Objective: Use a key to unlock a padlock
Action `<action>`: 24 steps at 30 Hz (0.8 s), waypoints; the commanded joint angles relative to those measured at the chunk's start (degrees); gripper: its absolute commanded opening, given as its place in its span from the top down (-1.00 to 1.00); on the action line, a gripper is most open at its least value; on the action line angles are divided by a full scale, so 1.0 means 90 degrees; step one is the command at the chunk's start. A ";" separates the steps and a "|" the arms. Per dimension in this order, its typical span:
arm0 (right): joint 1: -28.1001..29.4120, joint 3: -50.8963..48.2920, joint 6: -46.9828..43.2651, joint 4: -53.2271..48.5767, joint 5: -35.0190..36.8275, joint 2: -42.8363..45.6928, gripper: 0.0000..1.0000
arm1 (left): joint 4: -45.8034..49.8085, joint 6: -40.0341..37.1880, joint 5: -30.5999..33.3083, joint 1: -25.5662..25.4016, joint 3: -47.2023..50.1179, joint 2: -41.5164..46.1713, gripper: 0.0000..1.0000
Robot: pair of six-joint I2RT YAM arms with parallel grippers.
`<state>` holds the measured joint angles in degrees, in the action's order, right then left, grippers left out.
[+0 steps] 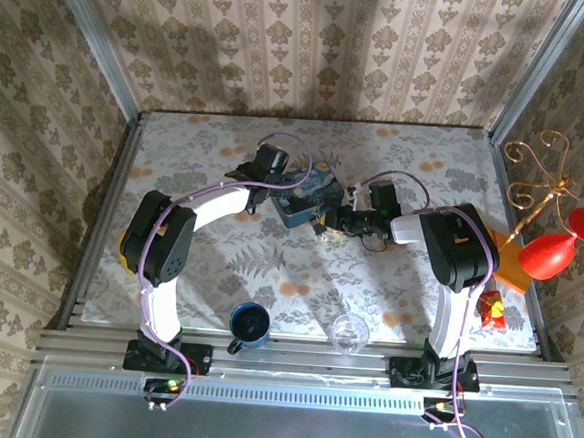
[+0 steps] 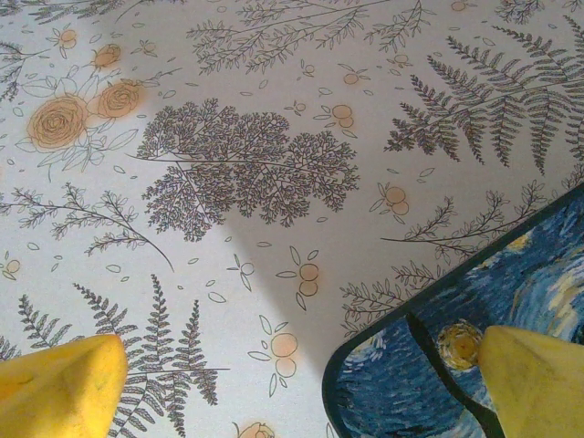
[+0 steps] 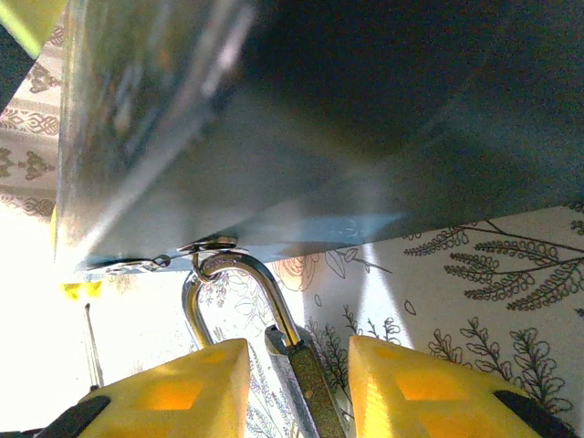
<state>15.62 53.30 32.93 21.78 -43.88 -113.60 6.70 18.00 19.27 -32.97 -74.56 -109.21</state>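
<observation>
Left arm [image 1: 165, 245], right arm [image 1: 457, 253]: white links, black joint housings. Purple cables [image 1: 280, 136] routed along both. Fingers [image 3: 429, 388] moulded in yellow.

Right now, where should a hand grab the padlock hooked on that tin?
Grip the padlock by its body, below the shackle, coming from the end away from the tin. The shackle is looped through the tin's hasp, so only the body sticks out free; the right hand straddles it.
</observation>
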 commanded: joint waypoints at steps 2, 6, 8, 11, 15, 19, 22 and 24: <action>0.0062 0.0100 -0.0137 -0.0152 -0.0310 -0.0245 0.35 | 0.0700 -0.0008 -0.0052 -0.0018 0.0111 0.0005 -1.00; 0.0083 0.0252 -0.0329 -0.0499 -0.0337 -0.0286 0.36 | 0.0711 0.0011 -0.0067 -0.0018 0.0110 0.0015 -1.00; 0.0101 0.0354 -0.0455 -0.0724 -0.0332 -0.0288 0.36 | 0.0710 0.0020 -0.0073 -0.0018 0.0106 0.0015 -1.00; 0.0134 0.0505 -0.0646 -0.1118 -0.0258 -0.0322 0.37 | 0.0719 0.0050 -0.0069 -0.0018 0.0120 0.0024 -1.00; 0.0144 0.0651 -0.0770 -0.1393 -0.0232 -0.0390 0.40 | 0.0713 0.0070 -0.0072 -0.0018 0.0130 0.0035 -1.00; 0.0157 0.0712 -0.0778 -0.1433 -0.0242 -0.0478 0.41 | 0.0713 0.0087 -0.0096 -0.0018 0.0114 0.0044 -1.00; 0.0168 0.0733 -0.0752 -0.1413 -0.0249 -0.0534 0.46 | 0.0705 0.0091 -0.0103 -0.0018 0.0121 0.0054 -1.00; 0.0193 0.0723 -0.0714 -0.1362 -0.0291 -0.0553 0.47 | 0.0710 0.0109 -0.0128 -0.0018 0.0121 0.0047 -1.00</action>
<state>15.84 59.29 27.33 12.01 -45.54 -115.92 7.14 18.46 19.29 -32.95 -74.56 -109.10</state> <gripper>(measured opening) 0.267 0.999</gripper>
